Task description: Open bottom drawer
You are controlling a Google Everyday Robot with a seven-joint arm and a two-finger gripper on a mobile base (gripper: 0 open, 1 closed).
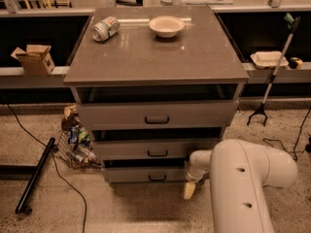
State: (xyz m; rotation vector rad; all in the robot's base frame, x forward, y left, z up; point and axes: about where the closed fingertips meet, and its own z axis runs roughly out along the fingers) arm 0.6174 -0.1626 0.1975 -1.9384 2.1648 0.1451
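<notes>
The grey cabinet (155,52) has three drawers. The bottom drawer (131,175) is the lowest and slimmest front, with a small black loop handle (157,177) at its centre. Its front stands slightly forward with a dark gap above it. My gripper (189,189) hangs low at the drawer's right end, just in front of the cabinet's lower right corner and right of the handle. The white arm (243,178) fills the lower right of the camera view.
A tipped can (105,28) and a white bowl (166,26) lie on the cabinet top. A bag of litter (75,142) sits at the cabinet's left, with a black pole (35,176) and cable on the floor. A grabber stick (272,76) leans at right.
</notes>
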